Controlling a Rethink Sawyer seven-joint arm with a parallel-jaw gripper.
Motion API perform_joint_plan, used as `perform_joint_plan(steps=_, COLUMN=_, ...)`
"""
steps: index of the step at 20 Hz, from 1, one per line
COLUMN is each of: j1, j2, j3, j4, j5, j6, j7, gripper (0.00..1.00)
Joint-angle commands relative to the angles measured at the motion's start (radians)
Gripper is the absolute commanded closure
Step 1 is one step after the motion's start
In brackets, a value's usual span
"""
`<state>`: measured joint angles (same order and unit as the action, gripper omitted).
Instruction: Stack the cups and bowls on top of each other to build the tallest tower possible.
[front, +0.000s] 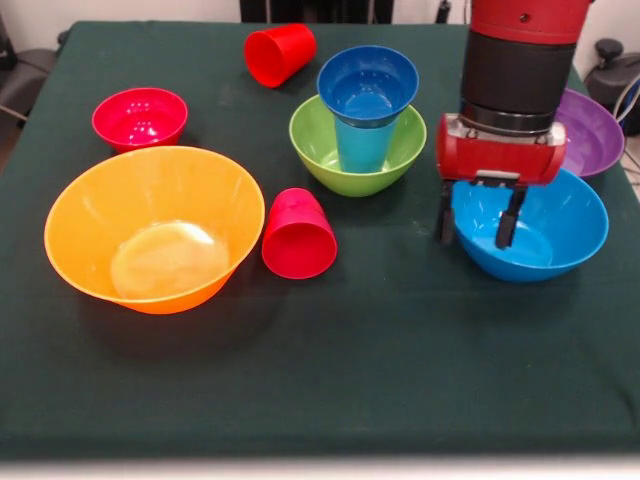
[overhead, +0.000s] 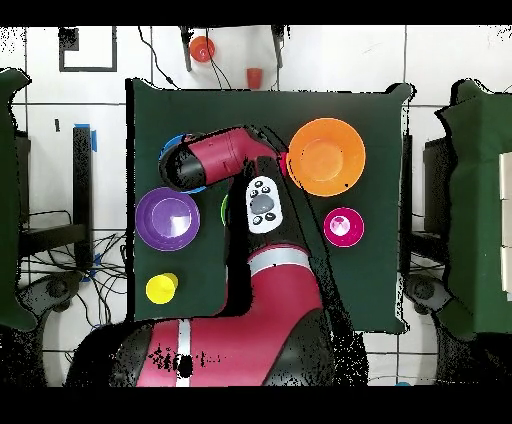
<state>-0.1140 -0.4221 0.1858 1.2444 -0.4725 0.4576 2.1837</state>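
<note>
The tower (front: 366, 120) is standing mid-table: a light blue cup (front: 361, 143) sitting in the green bowl (front: 357, 147), with the small dark blue bowl (front: 367, 84) resting on the cup. The huge orange bowl (front: 150, 227) is lying apart at the front view's left, and the medium blue bowl (front: 535, 225) at the right, purple bowl (front: 590, 130) behind it. The gripper (front: 478, 215) is hanging over the blue bowl's rim, fingers spread and empty, perhaps straddling that rim. Two red cups (front: 298, 236) are lying tipped.
</note>
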Motion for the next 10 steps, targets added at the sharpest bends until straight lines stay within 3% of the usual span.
perform_joint_plan(steps=1, j1=0.020, j2=0.009, j3=0.013, j4=0.053, j5=-0.036, j6=-0.010, j7=-0.012, gripper=0.00)
perform_joint_plan(steps=10, j1=0.008, j2=0.009, j3=0.011, j4=0.066, j5=-0.035, j6=-0.025, j7=-0.010, gripper=0.00)
